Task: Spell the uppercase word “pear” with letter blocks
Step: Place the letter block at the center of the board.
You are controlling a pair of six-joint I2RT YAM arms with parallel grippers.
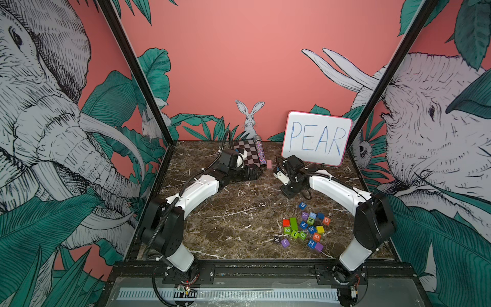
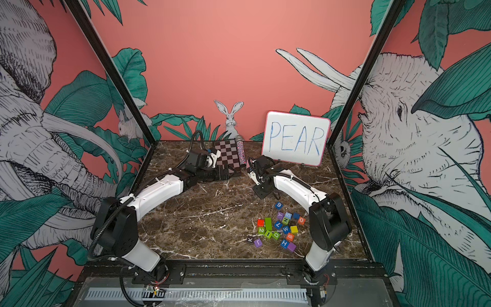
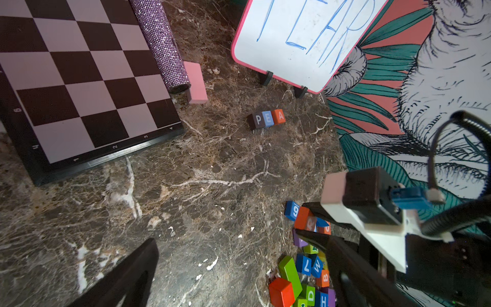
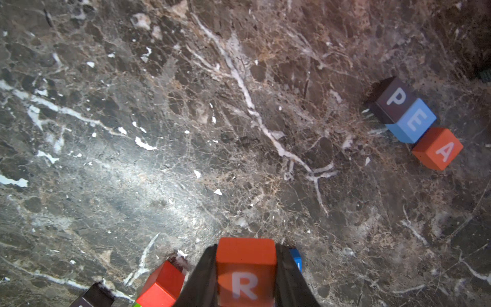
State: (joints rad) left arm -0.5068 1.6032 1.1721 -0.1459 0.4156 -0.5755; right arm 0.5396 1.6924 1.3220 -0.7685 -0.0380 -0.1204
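Bright even light falling from above; glare sheening across marble tabletop (image 4: pixel 148 175); R block (image 4: pixel 245 276) blurring close to lens; top views bowing at edges; shadows lying soft.

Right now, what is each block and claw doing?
P block, first in the row, letter up.
E block, middle of the row, letter up.
A block, last in the row, letter up.
R block, gripped in the right claw.
right claw, shut on R block.
left claw, open, empty.
whiteboard, standing, PEAR written on it.

Black P block (image 4: pixel 395 99), light-blue E block (image 4: pixel 417 119), orange A block (image 4: pixel 443 148), orange R block (image 4: pixel 245 276), all white-lettered.
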